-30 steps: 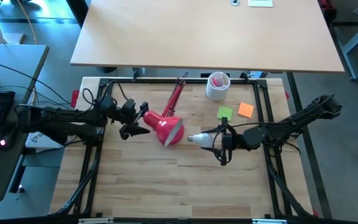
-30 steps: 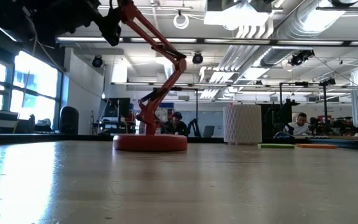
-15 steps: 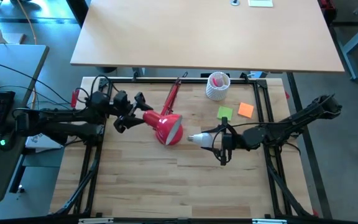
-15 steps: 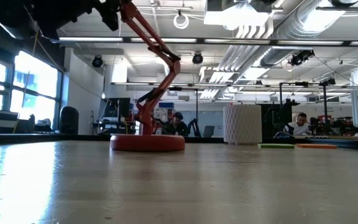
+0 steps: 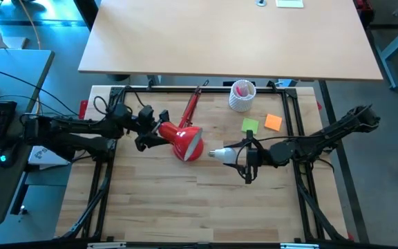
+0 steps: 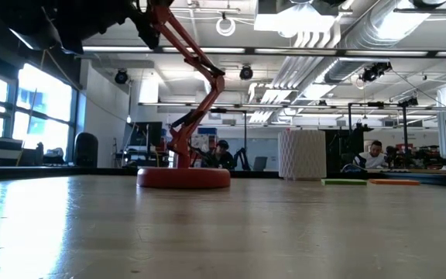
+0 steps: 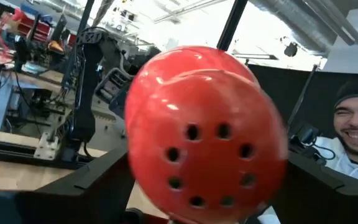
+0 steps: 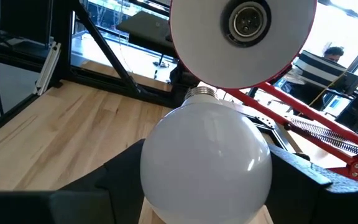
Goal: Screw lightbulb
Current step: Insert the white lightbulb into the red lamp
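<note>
Glossy red lamp shade (image 7: 207, 134); matt wood table (image 5: 206, 200).

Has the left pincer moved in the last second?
Yes. In the high view the left pincer swung back toward the table's left frame rail, then returned to the red lamp shade, ending near where it began.

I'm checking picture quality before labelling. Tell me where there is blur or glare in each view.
Left wrist view: the red lamp shade fills the frame, soft and smeared at its edges, with bright highlights on top. Right wrist view: the lightbulb is sharp; windows behind are blown out. Low view: ceiling lights glare, near tabletop blurry. High view: evenly lit, sharp.
</note>
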Controlling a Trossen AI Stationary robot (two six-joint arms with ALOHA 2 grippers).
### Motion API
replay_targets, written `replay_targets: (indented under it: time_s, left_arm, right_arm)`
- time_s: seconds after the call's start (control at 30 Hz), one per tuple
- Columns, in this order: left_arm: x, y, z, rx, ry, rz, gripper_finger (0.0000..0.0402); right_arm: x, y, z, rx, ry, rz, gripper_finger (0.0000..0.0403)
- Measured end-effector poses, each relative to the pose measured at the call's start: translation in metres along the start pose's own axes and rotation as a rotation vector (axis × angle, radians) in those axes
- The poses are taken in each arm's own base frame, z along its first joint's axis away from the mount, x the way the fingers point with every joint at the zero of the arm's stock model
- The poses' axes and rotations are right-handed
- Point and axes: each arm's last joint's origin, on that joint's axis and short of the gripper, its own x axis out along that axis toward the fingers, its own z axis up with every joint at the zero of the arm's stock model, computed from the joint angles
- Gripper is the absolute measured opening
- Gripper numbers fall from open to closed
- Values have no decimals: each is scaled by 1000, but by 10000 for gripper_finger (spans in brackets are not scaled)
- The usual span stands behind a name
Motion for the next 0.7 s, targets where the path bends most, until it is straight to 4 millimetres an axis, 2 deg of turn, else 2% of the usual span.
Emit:
replay_targets:
  time_s: [0.4, 0.53, 0.7]
  left_arm:
    - [2, -1, 3, 161, -40, -64, 302]
    - [3, 3, -2, 152, -12, -66, 270]
    - [5, 6, -5, 216, -3, -58, 194]
  right_arm:
    - [0, 0, 0, 0, 0, -1, 252]
    - [1, 1, -1, -3, 6, -1, 252]
    - [7, 5, -6, -37, 31, 6, 252]
